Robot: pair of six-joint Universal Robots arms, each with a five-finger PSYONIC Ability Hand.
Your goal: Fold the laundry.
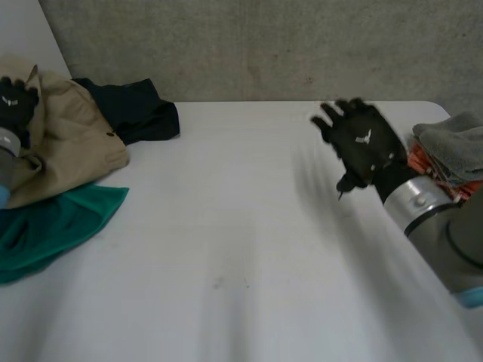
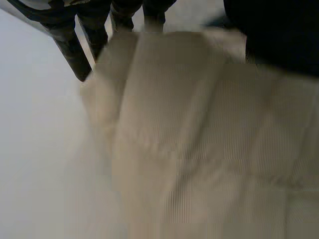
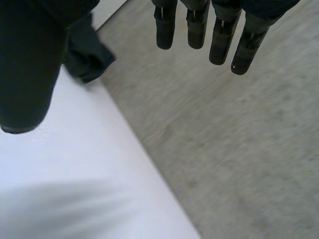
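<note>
A pile of unfolded laundry lies at the table's left side: a beige garment (image 1: pixel 72 143) on top, a dark navy garment (image 1: pixel 136 109) behind it and a teal garment (image 1: pixel 53 226) in front. My left hand (image 1: pixel 16 102) hovers over the beige garment's left part, fingers (image 2: pixel 72 47) straight and open, their tips at the beige cloth (image 2: pixel 199 139). My right hand (image 1: pixel 361 142) is raised over the table's right side, open, fingers (image 3: pixel 199 25) spread and holding nothing. The navy garment (image 3: pixel 87 55) shows beyond its thumb.
A stack of folded clothes, grey (image 1: pixel 456 143) over orange (image 1: pixel 430 162), sits at the table's right edge beside my right arm. The white table (image 1: pixel 241 249) spreads between the pile and the stack. A grey wall (image 1: pixel 302 45) stands behind the far edge.
</note>
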